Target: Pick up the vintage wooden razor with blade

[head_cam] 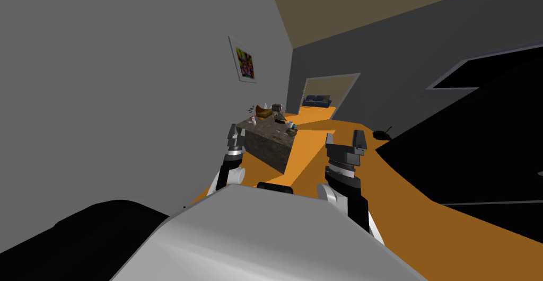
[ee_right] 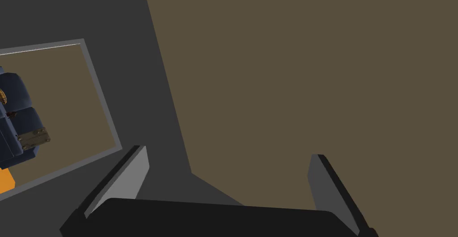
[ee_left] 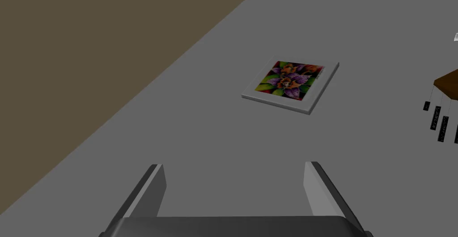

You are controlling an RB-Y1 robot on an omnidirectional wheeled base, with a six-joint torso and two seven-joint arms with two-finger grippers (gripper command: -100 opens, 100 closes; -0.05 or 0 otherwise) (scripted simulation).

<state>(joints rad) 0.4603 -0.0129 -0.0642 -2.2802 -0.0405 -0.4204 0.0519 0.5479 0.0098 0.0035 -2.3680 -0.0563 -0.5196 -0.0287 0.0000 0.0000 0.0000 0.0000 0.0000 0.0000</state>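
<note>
Our left gripper (head_cam: 233,133) held up, fingers spread wide, our right gripper (head_cam: 352,139) up and spread wide too, both holding nothing, dark counter (head_cam: 270,148) with tiny things (head_cam: 262,111) well ahead

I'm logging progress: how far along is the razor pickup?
Done: nothing yet; the left tool and right tool are open and empty. In hand: the approach, with the dark mottled block-shaped table of small clutter well ahead across the orange floor. Left: getting near, finding the razor, too small to tell from here, and grasping it.
</note>
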